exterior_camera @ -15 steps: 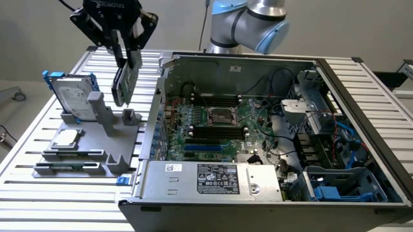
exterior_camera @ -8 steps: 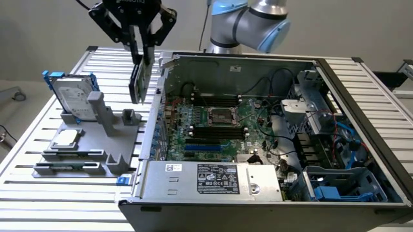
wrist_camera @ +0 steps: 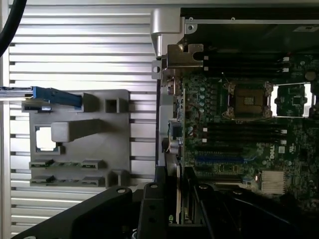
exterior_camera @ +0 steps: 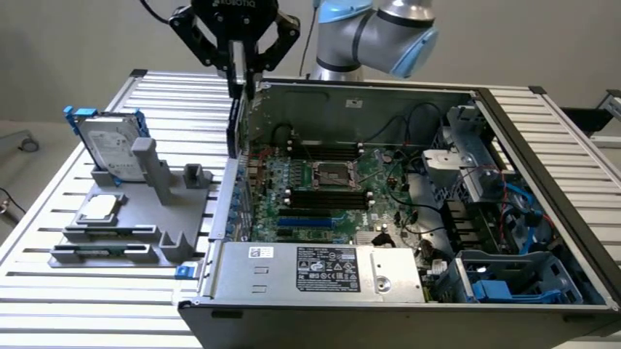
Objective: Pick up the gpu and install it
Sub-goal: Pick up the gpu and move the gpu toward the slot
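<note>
— Well, where is the gpu right now?
— Off the slatted metal counter (exterior_camera: 68, 291) altogether. The thin, dark, flat gpu card (exterior_camera: 238, 89) hangs edge-on from the black two-fingered pincer (exterior_camera: 241, 73), which is clenched on the card's upper end. It is high over the wall of the open grey computer case (exterior_camera: 388, 88) on the exterior view's left.
— And which way is its seat from there?
— Down and inward. The blue expansion slots (exterior_camera: 305, 217) on the green motherboard (exterior_camera: 291, 174) lie well below the card, toward the exterior view's right and foreground.
— Are the axes lined up?
— Not by my reading. The card's long axis hangs roughly upright. Its flat face seems to stand across the slots' run, though edge-on I can't be sure. There is only one arm, so there's no nearer hand to weigh.
</note>
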`<state>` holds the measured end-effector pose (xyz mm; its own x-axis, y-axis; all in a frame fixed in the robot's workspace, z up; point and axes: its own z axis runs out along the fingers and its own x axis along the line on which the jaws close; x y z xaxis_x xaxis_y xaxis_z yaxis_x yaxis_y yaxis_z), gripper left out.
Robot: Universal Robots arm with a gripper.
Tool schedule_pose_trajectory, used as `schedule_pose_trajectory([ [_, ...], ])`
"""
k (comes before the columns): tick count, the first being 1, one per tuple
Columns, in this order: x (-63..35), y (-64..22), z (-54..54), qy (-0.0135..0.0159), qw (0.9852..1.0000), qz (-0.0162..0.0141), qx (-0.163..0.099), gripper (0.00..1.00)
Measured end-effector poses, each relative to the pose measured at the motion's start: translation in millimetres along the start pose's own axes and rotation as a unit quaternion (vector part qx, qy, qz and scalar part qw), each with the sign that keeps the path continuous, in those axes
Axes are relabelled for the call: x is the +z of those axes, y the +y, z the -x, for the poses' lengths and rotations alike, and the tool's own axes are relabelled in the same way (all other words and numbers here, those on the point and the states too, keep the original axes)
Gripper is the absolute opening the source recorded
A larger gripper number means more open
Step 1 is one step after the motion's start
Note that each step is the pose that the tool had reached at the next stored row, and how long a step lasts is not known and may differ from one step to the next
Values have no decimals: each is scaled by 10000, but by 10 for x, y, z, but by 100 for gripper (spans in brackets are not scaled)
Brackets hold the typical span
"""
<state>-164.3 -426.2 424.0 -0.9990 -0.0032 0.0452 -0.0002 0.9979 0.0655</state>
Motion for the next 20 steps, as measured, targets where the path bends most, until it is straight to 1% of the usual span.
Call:
schedule_pose_trajectory([
  [3, 6, -19, 139, 1, 10000, 7, 0, 26],
  [5, 27, -31, 228, 1, 10000, 7, 0, 26],
  [20, 268, -72, 924, 0, 10000, 7, 0, 26],
])
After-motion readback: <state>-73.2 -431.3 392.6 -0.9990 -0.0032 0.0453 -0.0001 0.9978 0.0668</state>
